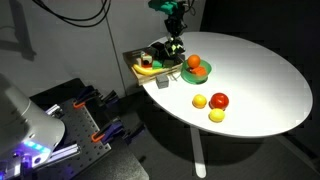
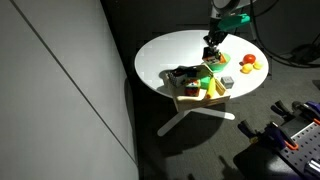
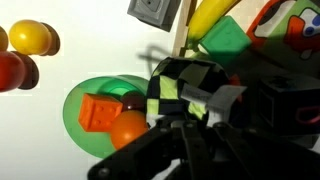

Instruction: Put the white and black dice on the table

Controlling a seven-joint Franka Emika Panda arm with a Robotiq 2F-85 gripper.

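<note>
The white and black dice (image 3: 185,85), a checkered cube with yellow-green squares, sits between my gripper's (image 3: 190,118) dark fingers in the wrist view. The fingers are closed on it. It hangs above the edge of a green plate (image 3: 80,100), next to the wooden tray. In both exterior views my gripper (image 1: 174,42) (image 2: 212,48) points down over the near-tray part of the round white table (image 1: 260,80) (image 2: 165,55). The dice (image 1: 173,49) shows there only as a small dark shape under the fingers.
The green plate holds an orange block (image 3: 98,112) and an orange fruit (image 3: 128,130). The wooden tray (image 2: 195,100) carries a banana (image 3: 215,12) and a green block (image 3: 228,38); a pale grey block (image 3: 152,10) sits on the table just outside it. Yellow (image 1: 199,101) and red (image 1: 219,100) fruits lie on the tabletop.
</note>
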